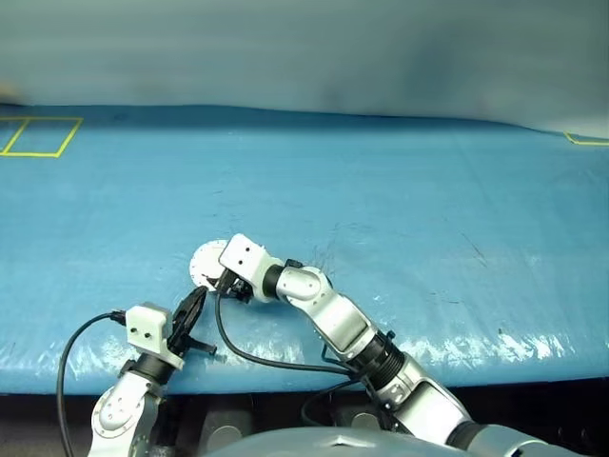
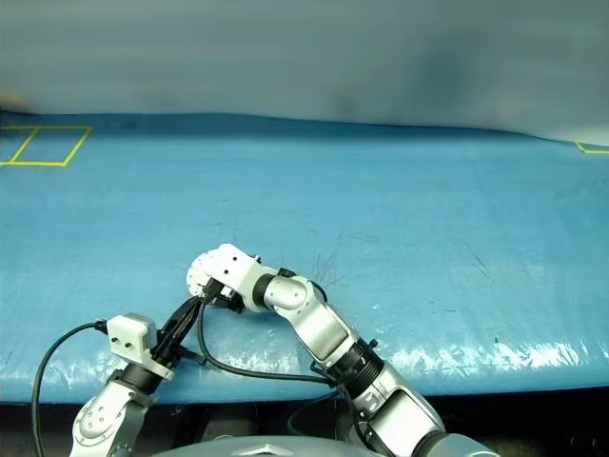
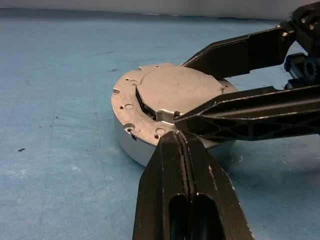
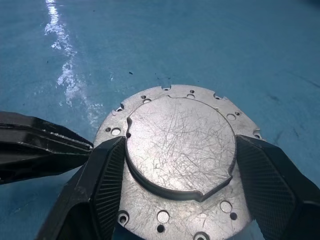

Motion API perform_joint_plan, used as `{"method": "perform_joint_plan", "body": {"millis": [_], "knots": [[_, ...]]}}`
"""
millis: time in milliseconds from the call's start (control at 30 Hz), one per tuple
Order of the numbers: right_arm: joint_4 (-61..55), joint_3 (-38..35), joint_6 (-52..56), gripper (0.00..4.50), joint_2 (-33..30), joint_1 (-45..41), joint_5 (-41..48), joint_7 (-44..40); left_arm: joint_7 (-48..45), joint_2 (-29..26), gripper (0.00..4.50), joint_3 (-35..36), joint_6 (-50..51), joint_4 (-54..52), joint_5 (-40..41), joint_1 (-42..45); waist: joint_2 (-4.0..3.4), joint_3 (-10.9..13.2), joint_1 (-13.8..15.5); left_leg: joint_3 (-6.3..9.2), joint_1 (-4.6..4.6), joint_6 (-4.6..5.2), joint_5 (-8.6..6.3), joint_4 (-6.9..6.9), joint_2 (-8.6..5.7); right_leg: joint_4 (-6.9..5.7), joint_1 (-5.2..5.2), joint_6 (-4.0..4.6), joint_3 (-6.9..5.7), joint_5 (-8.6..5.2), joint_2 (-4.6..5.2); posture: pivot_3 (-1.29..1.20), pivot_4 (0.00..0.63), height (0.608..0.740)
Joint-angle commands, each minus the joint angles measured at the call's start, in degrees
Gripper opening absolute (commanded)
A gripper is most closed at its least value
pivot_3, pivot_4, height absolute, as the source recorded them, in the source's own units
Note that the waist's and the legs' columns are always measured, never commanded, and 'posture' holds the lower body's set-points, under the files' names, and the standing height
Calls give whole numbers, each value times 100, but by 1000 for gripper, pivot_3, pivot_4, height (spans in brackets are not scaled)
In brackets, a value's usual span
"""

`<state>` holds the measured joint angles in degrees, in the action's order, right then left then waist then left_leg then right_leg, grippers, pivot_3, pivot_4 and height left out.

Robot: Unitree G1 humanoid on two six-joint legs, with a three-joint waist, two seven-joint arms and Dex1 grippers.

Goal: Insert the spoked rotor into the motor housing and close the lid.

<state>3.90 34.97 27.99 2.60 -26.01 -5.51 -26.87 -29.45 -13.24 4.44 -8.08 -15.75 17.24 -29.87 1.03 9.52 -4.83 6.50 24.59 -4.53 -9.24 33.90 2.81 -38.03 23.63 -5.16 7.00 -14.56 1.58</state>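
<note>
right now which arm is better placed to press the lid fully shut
Right. Its end effector is open with its fingers over the closed lid of the motor housing. The left end effector is shut, only its tip at the rim.

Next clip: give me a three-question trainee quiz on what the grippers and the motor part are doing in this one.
1. True or false: the lid lies closed, flat on the motor housing.
2. Which gripper straddles the lid's raised centre circle, one finger on each side? A) left gripper B) right gripper C) neither
3. Fill in: the left gripper's fingers are ____, their tip at the housing's edge.

Key:
1. True. Its plain grey outside faces up.
2. B. The right gripper has its fingers spread on either side of the circle.
3. Shut, pressed together.
</note>
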Motion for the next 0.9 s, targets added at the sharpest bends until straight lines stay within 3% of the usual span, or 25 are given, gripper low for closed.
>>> {"method": "perform_joint_plan", "body": {"millis": [33, 900], "knots": [[13, -63, 228, 3057, -79, -54, 38, -198, -206, -64, 0, -160, -69, -150, 74, -175, 0, 0, 1, 0, 0, 0, 0, 0, 0, 0, 0, 0, 0, 0, 0, 0, 150, 740], [107, 193, 1078, 3057, 41, -143, -250, -194, 536, 213, 0, 40, -286, -295, -51, -73, -21, -21, -11, -1, -9, -3, -3, -2, 0, 4, 10, 2, 0, -1, 1, 0, 150, 740]]}}
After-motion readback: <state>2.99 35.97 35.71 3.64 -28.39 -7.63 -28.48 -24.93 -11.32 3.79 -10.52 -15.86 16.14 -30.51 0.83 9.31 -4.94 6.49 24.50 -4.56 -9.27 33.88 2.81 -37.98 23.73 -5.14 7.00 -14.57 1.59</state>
